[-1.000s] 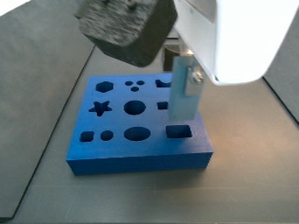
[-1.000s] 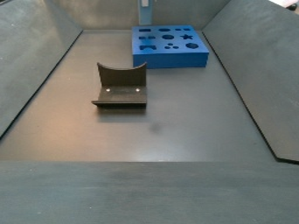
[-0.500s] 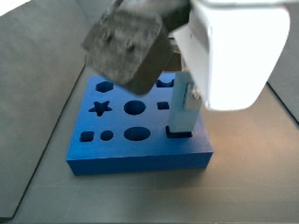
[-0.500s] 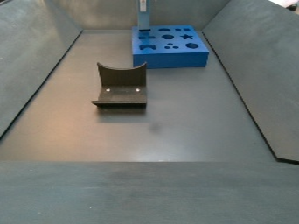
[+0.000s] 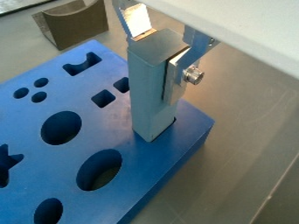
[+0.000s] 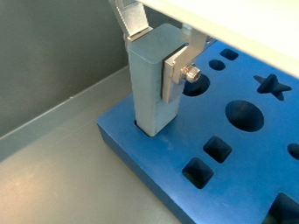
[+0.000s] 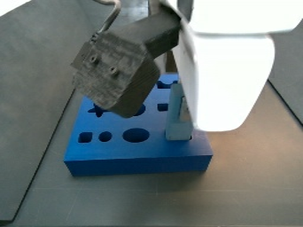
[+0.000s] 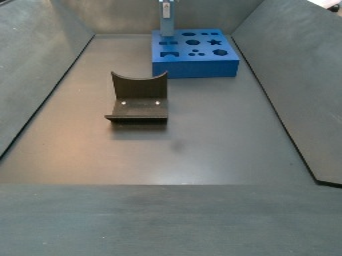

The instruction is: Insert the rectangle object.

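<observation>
One rectangle object (image 5: pixel 153 92) between gripper (image 5: pixel 162 54) jaws.

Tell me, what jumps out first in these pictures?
A pale blue bar, the rectangle object, stands upright with its lower end in a hole near a corner of the deep-blue board, the gripper clamped on its top. Farther off on the grey floor sits a dark olive bracket with a curved top.

The gripper (image 5: pixel 162 54) has flat silver plate fingers (image 6: pixel 177 68); in both wrist views one plate carries a small round silver screw head on its outer face, near the upper middle of the frame. In a side view the wrist shows as a glossy white housing (image 7: pixel 229 62) at upper right, beside a rough dark grey block (image 7: pixel 120 64) at upper left.
</observation>
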Robot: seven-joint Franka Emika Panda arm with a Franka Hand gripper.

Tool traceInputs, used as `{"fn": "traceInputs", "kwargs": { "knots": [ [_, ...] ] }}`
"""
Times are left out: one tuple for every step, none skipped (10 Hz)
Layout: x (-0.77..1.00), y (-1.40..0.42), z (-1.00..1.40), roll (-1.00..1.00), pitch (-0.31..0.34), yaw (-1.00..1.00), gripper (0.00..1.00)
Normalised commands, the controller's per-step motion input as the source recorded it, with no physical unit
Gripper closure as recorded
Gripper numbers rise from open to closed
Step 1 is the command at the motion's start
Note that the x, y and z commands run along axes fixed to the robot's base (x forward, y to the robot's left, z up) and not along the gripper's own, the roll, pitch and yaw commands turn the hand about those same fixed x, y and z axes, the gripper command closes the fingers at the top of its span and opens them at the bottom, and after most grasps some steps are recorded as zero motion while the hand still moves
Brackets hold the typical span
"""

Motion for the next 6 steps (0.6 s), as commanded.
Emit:
{"fn": "traceInputs", "kwargs": {
  "knots": [
    [0.00, -0.11, -0.43, 0.02, 0.096, -0.37, 1.00],
    [0.03, -0.14, -0.54, 0.01, 0.100, -0.39, 1.00],
    [0.07, -0.07, -0.58, 0.00, 0.107, -0.36, 1.00],
    [0.00, 0.00, -0.36, 0.00, 0.024, -0.05, 1.00],
    [-0.05, 0.00, 0.00, -0.01, -0.067, 0.00, 1.00],
    [0.00, 0.00, 0.00, 0.00, 0.000, 0.00, 1.00]
  ]
}}
